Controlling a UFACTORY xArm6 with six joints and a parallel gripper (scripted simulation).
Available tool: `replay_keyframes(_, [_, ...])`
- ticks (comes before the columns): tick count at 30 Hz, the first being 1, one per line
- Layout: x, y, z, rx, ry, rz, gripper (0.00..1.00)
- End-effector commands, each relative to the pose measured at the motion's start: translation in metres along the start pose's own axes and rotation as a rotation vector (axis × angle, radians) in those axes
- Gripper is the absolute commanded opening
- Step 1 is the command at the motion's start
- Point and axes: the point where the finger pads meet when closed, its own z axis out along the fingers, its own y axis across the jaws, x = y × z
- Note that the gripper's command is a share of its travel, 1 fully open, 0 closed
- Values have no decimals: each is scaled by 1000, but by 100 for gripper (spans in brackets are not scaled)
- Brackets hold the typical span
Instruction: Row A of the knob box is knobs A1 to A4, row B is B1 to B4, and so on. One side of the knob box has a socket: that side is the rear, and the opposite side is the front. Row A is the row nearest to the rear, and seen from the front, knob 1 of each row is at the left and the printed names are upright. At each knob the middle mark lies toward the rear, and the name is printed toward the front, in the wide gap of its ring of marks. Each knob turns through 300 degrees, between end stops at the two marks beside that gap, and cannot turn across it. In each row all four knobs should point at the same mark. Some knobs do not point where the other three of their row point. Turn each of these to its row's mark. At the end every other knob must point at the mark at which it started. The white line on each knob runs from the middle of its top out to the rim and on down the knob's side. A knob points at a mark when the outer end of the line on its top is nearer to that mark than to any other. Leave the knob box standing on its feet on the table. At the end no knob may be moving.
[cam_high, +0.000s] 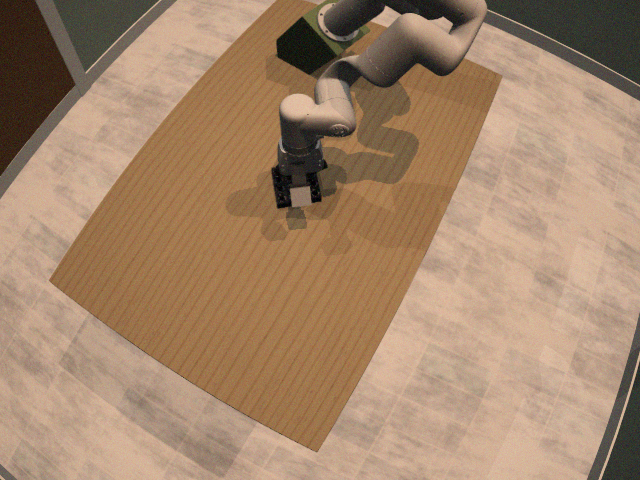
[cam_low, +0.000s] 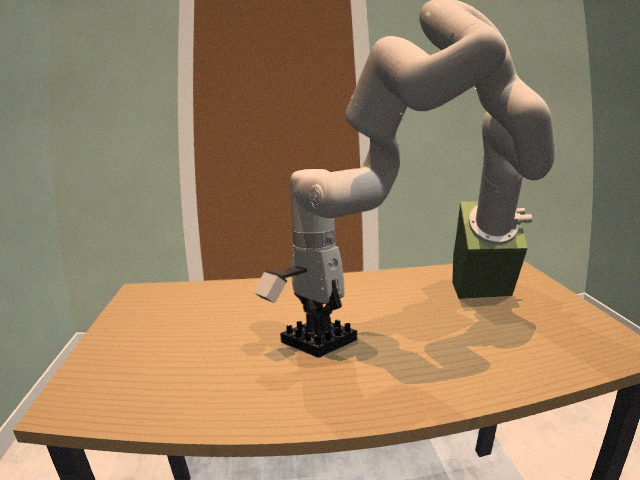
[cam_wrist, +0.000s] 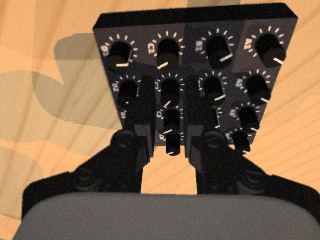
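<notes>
Green walls (cam_high: 113, 25) (cam_low: 124, 155) backing a wooden counter (cam_high: 232, 310) (cam_low: 206, 413) (cam_wrist: 30, 30): pincer (cam_high: 299, 178) (cam_low: 318, 330) (cam_wrist: 169, 93) astride row C!

And we're right down among the knobs, folks! On the counter sits the knob box (cam_high: 278, 200) (cam_low: 318, 348) (cam_wrist: 195, 15), flat on its underside, with the green pedestal (cam_high: 297, 49) (cam_low: 485, 279) off at two o'clock from it in the exterior view. Up close, the pincer's tips stand slightly spread, pinching nothing, one either side of row C. Knob C2 (cam_wrist: 170, 92) shows in that gap, though which knob they're truly level with, I can't tell. Why so narrow? Presumably to slip between crowded rows without nudging B or D. Upright fingers should suit a clean twist, but any sideways drift could spoil a good neighbour. C1 (cam_wrist: 167, 52) peeks out at twelve o'clock, beyond the tips!
</notes>
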Motion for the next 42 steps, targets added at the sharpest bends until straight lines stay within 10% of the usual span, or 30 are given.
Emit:
replay_keyframes(1, [2,1,-3,-2,3,-1,19])
replay_keyframes(42, [2,1,-38,-3,3,-198,19])
